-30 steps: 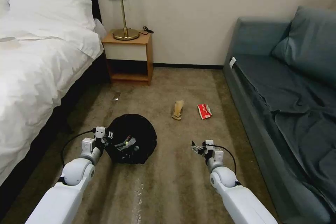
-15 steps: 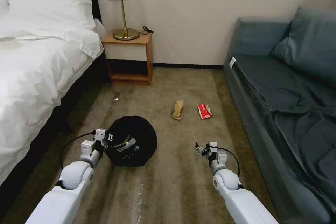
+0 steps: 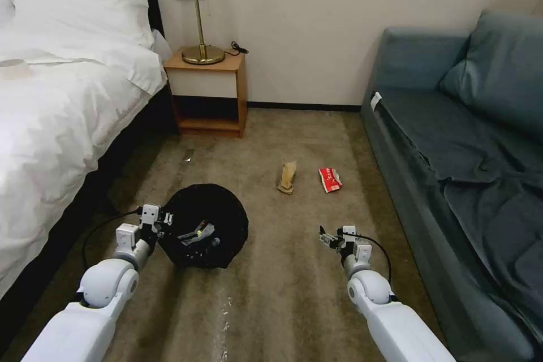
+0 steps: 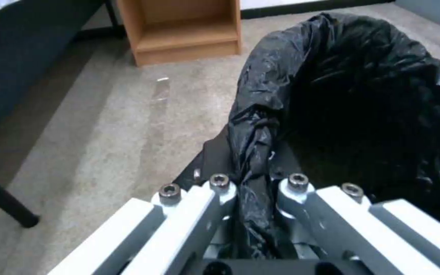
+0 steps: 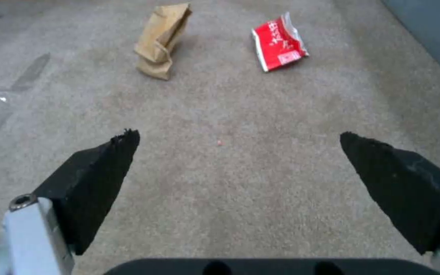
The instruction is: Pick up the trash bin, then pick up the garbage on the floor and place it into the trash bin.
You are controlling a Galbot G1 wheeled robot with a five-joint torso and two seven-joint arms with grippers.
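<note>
The left gripper (image 3: 161, 218), fingers clamped on the black liner at its rim, holds the trash bin (image 3: 205, 225) beside the bed (image 3: 51, 124); rightward, paper bag (image 3: 288, 177) and red packet (image 3: 330, 179) lie on carpet beyond the right gripper (image 3: 326, 237), fingers spread.

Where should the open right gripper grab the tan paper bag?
Probably the paper bag's upper half, coming from above with the right gripper open: it leans crumpled and narrow on the carpet, so the fingers could straddle its width.
</note>
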